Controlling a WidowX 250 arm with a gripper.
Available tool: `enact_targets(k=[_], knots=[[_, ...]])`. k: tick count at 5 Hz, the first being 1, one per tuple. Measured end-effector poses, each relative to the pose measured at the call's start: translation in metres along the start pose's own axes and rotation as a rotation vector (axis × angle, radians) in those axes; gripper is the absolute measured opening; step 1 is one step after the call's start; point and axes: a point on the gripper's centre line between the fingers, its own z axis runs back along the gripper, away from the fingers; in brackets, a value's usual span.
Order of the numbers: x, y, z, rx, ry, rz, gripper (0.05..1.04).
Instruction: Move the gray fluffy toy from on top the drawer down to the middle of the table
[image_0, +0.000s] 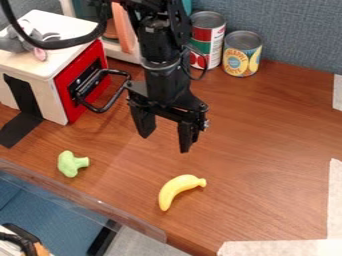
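My gripper (165, 142) hangs over the middle of the wooden table (267, 145), pointing down with its two fingers spread and nothing between them. At the upper left, the gray fluffy toy (15, 42) lies on top of the drawer box (59, 24), which has a pale wooden top and a red front with a black handle. A black cable passes in front of part of the toy. The gripper is to the right of the box and apart from the toy.
A green broccoli piece (70, 163) and a yellow banana (178, 190) lie on the table's near side. Two cans, one red and green (208, 40) and one yellow and blue (242, 54), stand at the back. A clear edge strip (80, 197) borders the lower left.
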Motion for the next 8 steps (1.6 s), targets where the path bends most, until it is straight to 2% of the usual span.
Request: enact_targets(k=[1, 2, 3, 4, 5, 6, 7, 8], knots=[[-0.003, 0.001, -0.005, -0.005, 0.030, -0.001, 1.001], [0.005, 0.046, 0.030, 0.029, -0.019, 0.061, 1.000], [0.014, 0.092, 0.075, 0.095, -0.102, 0.130, 0.999], [0.020, 0.140, 0.109, 0.146, -0.162, 0.158, 0.999], [0.022, 0.187, 0.122, 0.181, -0.161, 0.192, 1.000], [0.025, 0.231, 0.120, 0.205, -0.134, 0.249, 1.000], [0.028, 0.265, 0.108, 0.220, -0.090, 0.294, 1.000], [0.017, 0.282, 0.082, 0.199, -0.035, 0.338, 1.000]])
